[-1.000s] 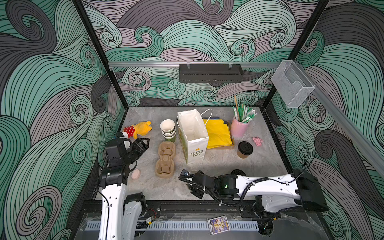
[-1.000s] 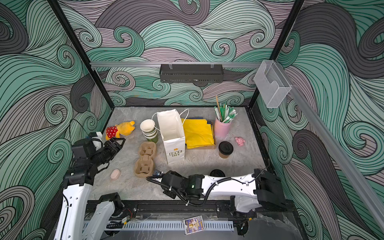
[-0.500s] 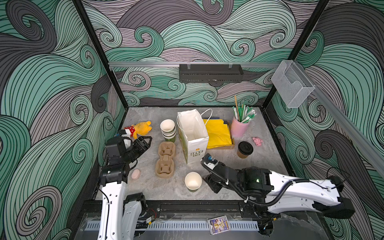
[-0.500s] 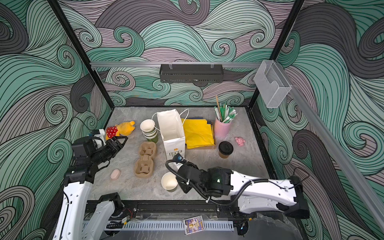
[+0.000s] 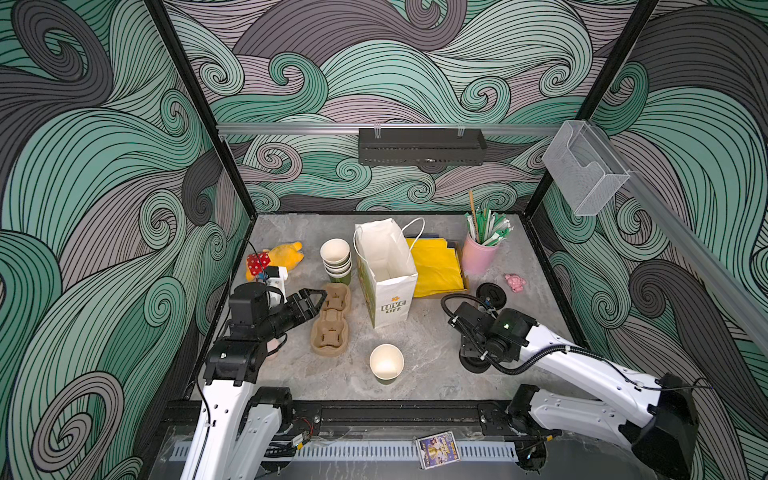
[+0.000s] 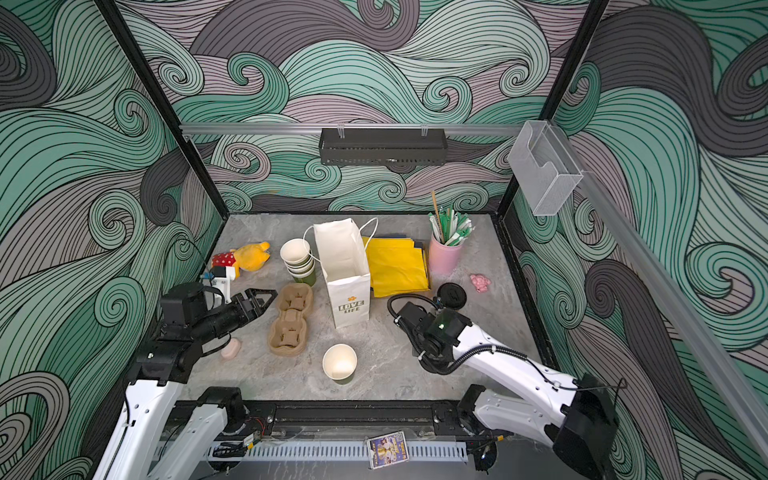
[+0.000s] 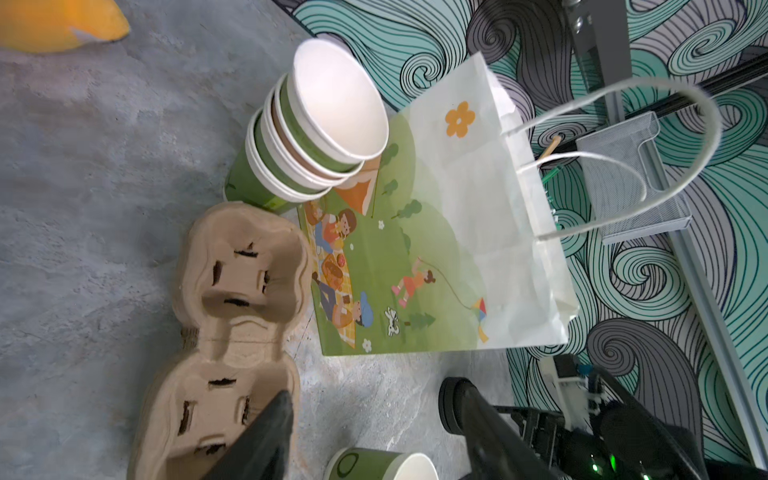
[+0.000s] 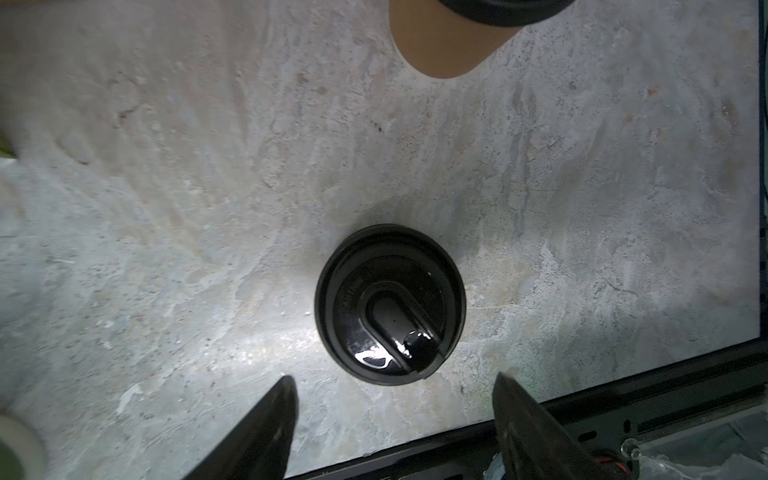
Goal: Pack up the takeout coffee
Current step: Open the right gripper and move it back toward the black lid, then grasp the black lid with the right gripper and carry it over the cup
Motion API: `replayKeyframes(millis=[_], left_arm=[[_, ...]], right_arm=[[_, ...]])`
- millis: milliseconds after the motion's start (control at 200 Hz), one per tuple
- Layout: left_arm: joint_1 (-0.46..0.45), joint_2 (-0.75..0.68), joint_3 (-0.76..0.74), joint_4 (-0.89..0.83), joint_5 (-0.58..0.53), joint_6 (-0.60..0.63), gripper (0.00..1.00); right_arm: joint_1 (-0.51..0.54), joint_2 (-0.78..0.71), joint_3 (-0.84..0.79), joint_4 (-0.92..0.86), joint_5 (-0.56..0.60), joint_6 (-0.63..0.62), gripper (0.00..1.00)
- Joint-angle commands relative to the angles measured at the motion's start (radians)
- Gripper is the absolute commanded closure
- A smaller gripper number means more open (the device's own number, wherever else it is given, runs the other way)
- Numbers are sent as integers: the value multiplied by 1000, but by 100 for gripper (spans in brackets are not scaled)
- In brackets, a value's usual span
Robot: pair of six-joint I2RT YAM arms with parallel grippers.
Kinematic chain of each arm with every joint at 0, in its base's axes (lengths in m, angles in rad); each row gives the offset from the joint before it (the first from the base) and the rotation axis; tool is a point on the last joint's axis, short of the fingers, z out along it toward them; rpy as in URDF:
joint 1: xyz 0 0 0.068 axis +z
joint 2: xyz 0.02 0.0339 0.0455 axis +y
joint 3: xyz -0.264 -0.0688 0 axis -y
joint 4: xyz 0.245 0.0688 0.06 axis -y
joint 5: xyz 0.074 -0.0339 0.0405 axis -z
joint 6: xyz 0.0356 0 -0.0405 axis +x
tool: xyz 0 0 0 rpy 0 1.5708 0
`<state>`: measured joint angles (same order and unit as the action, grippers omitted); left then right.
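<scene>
One takeout coffee (image 5: 491, 294), a tan cup with a black sip lid, stands right of the white paper bag (image 5: 388, 266); its tan side (image 8: 444, 45) shows in the right wrist view. My right gripper (image 8: 392, 378) points down, open and empty, just above a loose black lid (image 8: 390, 303) lying flat on the table. In both top views its fingers are hidden under the right wrist (image 5: 494, 332). My left gripper (image 5: 320, 297) is open and empty, hovering over the brown cup carrier (image 5: 332, 322). A lidless green cup (image 5: 386, 361) stands alone in front.
Nested lidless cups (image 5: 336, 257) stand left of the open bag. Yellow sheets (image 5: 436, 266) and a pink straw holder (image 5: 480, 253) are at the back right. A plush toy (image 5: 278, 255) lies back left, a pink figure (image 5: 515, 282) right. The front rail (image 8: 623, 395) is close to the right gripper.
My right arm has swung from the front centre to the right, over the loose lid, and its jaws have opened. The lidless green cup now stands free. The left arm has moved a little to the right.
</scene>
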<state>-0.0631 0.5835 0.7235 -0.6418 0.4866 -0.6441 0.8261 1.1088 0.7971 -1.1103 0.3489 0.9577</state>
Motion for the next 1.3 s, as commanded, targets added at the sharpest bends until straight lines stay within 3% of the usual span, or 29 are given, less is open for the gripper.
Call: replayKeyframes(millis=[0, 285, 575, 770, 1136, 1291], left_arm=[[-44, -43, -51, -48, -29, -60, 33], [-172, -74, -124, -47, -54, -121, 33], [-247, -20, -142, 16, -73, -154, 33], [-270, 14, -129, 27, -90, -150, 34], [-282, 24, -124, 33, -103, -147, 34], [-284, 24, -123, 30, -105, -144, 34]], right_arm=[[-46, 23, -30, 35, -15, -35, 20], [-117, 48, -92, 186, -134, -111, 15], [-138, 97, -111, 194, -122, -120, 19], [-138, 112, -115, 193, -110, -114, 24], [-139, 140, -114, 193, -102, -114, 22], [-138, 129, -113, 194, -105, -114, 27]])
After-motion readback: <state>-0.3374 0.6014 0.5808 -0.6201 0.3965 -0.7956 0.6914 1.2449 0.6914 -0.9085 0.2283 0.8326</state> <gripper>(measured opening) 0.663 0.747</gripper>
